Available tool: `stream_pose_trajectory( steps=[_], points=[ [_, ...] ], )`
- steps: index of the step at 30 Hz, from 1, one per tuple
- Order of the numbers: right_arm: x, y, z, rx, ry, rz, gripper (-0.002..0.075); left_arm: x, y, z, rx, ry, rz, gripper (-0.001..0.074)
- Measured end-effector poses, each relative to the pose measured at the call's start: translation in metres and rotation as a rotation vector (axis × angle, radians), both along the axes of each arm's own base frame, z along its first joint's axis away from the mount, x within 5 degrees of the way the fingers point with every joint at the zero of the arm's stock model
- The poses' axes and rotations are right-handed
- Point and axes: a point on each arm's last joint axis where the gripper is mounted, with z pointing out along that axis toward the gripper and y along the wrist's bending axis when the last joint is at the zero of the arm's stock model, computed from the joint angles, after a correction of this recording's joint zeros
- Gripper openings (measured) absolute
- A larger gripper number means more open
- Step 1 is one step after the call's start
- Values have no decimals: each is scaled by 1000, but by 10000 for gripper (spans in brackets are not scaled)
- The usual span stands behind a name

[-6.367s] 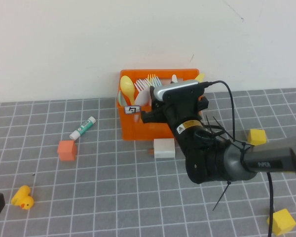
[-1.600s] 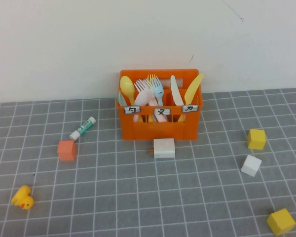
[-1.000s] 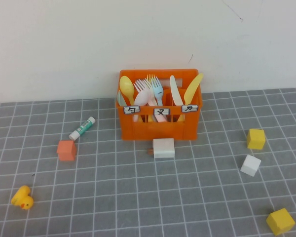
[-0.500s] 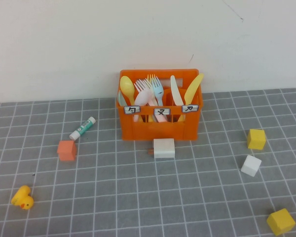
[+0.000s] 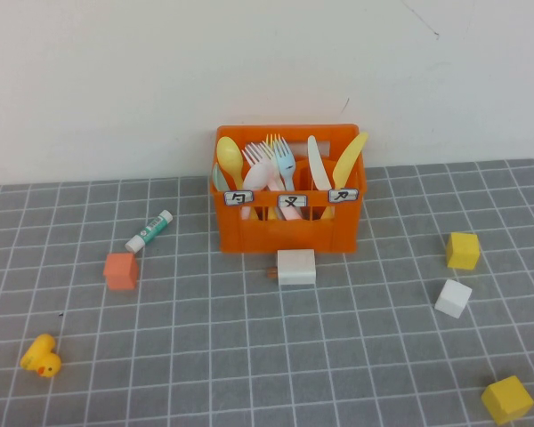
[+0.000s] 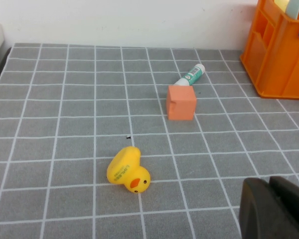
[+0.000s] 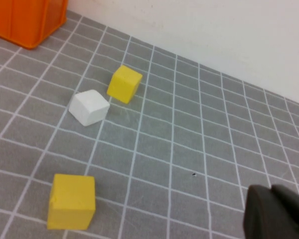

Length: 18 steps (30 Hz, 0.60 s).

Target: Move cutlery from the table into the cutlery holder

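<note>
showing right arm moved away vs prior: forks (image 5: 271, 165) in holder (image 5: 287, 227), left claw (image 6: 274, 209) & right claw (image 7: 276, 211) clenched, parked.

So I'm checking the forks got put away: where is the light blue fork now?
In the high view the light blue fork stands tines-up in the orange cutlery holder, middle section, beside the pink fork, left of the yellow knife.

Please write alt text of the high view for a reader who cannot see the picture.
An orange cutlery holder stands against the white wall on a grey gridded table, holding a light blue fork, a pale pink fork and other plastic cutlery. Small blocks, a glue stick and a toy duck lie scattered around it. Neither the left gripper nor the right gripper appears in this view.
</note>
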Motion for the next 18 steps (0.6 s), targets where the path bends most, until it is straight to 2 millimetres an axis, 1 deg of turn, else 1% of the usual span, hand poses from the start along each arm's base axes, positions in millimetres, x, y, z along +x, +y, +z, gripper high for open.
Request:
stream_pose_trajectory(
  steps=[8,13,18],
  points=[
    [0,0,0,6,1,-6,-1,0,0,0,0,0,0,-1],
    [0,-6,0,117,11,-106,-1,0,0,0,0,0,0,0],
    [-1,-11,0,164,5,-173,-1,0,0,0,0,0,0,0]
  ],
)
